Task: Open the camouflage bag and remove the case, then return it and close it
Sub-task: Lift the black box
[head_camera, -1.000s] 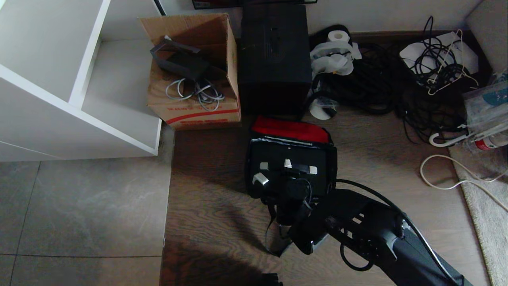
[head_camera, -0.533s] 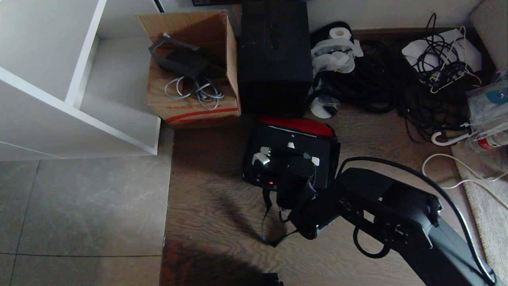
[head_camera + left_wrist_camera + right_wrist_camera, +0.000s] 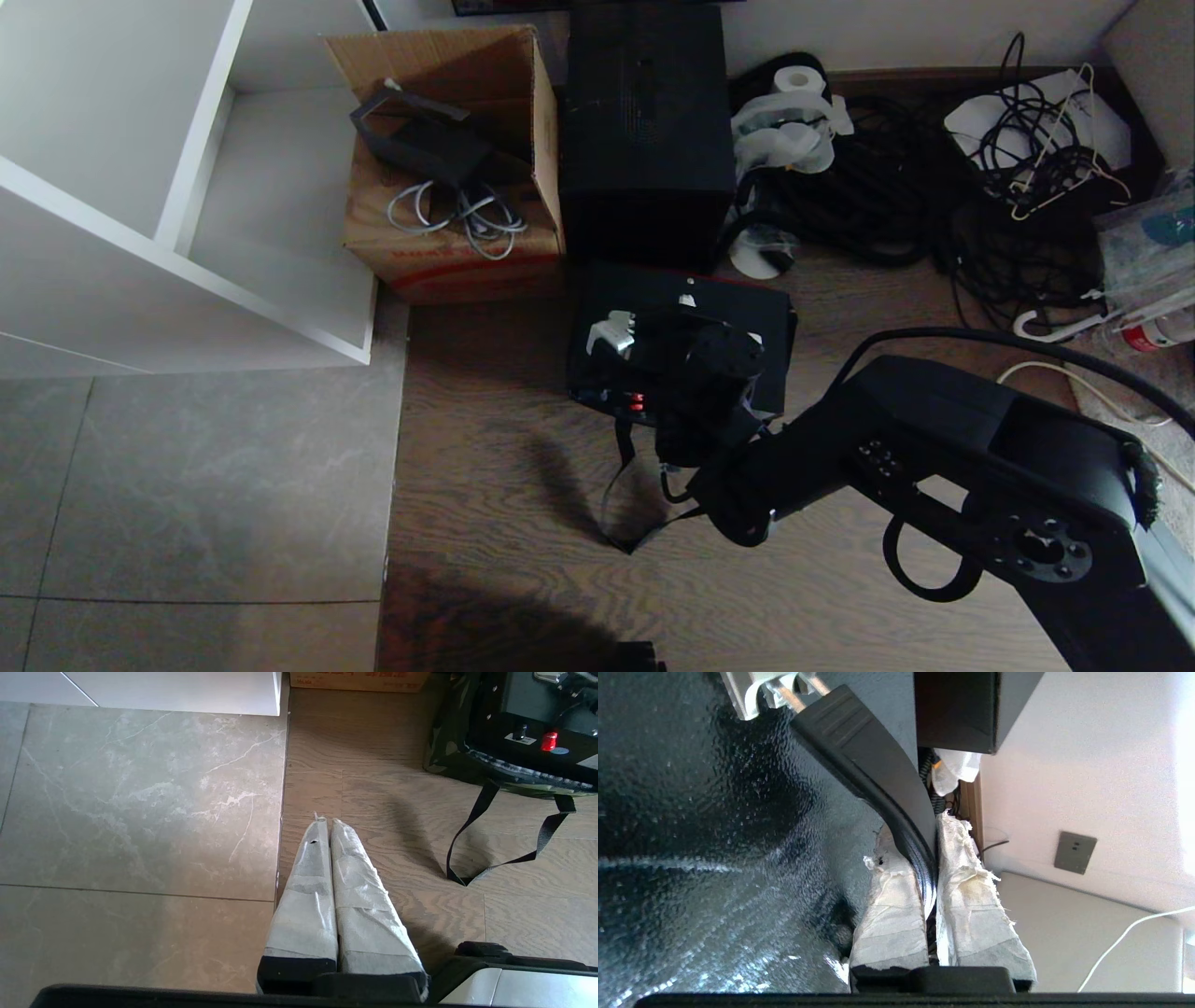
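Note:
My right gripper (image 3: 689,347) is shut on the black strap handle (image 3: 873,760) of the case (image 3: 738,308), the flat black hard case with a small red latch (image 3: 637,403). The case is lifted and hides most of the camouflage bag. In the left wrist view the camouflage bag (image 3: 444,742) sits on the wood floor under the case, its zip edge open and a black strap (image 3: 472,821) trailing on the floor. The right wrist view has the right gripper (image 3: 924,830) pinching the handle beside the case's textured face (image 3: 714,835). My left gripper (image 3: 327,822) hangs shut and empty over the floor seam.
Behind the bag stand a taller plain black box (image 3: 644,140) and an open cardboard box (image 3: 448,252) with cables in it. A white shelf unit (image 3: 187,187) is at the far left. Tangled cables (image 3: 887,196) and a paper roll (image 3: 795,84) lie at the back right.
My right arm has risen with the case held by its handle. The case now stands higher and covers the bag's red lining, which showed before.

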{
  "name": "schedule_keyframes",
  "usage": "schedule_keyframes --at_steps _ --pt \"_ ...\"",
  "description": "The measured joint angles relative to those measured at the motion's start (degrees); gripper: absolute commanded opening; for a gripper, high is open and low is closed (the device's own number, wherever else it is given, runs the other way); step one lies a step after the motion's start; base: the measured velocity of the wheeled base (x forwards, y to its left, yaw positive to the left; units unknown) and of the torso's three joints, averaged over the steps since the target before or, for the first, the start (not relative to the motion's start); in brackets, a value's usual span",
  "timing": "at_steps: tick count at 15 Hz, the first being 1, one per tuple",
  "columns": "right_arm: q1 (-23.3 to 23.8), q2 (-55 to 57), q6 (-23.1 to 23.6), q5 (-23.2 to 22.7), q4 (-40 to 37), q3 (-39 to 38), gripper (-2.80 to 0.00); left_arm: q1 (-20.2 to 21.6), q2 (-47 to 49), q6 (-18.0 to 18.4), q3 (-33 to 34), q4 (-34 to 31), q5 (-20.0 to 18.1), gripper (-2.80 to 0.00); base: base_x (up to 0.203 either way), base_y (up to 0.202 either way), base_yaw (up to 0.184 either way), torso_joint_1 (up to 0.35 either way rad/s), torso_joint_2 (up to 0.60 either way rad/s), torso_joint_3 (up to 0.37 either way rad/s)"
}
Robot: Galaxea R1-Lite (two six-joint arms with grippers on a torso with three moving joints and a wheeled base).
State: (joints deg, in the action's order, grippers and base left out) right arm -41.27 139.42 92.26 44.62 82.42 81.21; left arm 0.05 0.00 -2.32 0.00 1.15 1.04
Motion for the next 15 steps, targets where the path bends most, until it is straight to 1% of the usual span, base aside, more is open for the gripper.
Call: schedule_keyframes --at_steps 4,12,15 --pt "-0.33 -2.28 -0.09 -0.07 -2.06 -1.42 -2.8 0.02 0.0 0.0 0.0 0.0 0.0 -2.8 0.0 0.0 0.0 0.0 0.0 0.0" --pt "-0.35 -8.63 -0.06 -0.01 -3.8 -6.77 -2.8 0.01 0.0 0.0 -0.02 -0.02 0.0 -2.8 0.0 0.0 0.0 0.0 0.0 0.0" --pt "-0.35 -10.5 -0.09 1.53 -4.82 -7.91 -2.8 -0.02 0.0 0.0 0.0 -0.02 -0.02 -2.8 0.0 0.0 0.0 0.0 0.0 0.0"
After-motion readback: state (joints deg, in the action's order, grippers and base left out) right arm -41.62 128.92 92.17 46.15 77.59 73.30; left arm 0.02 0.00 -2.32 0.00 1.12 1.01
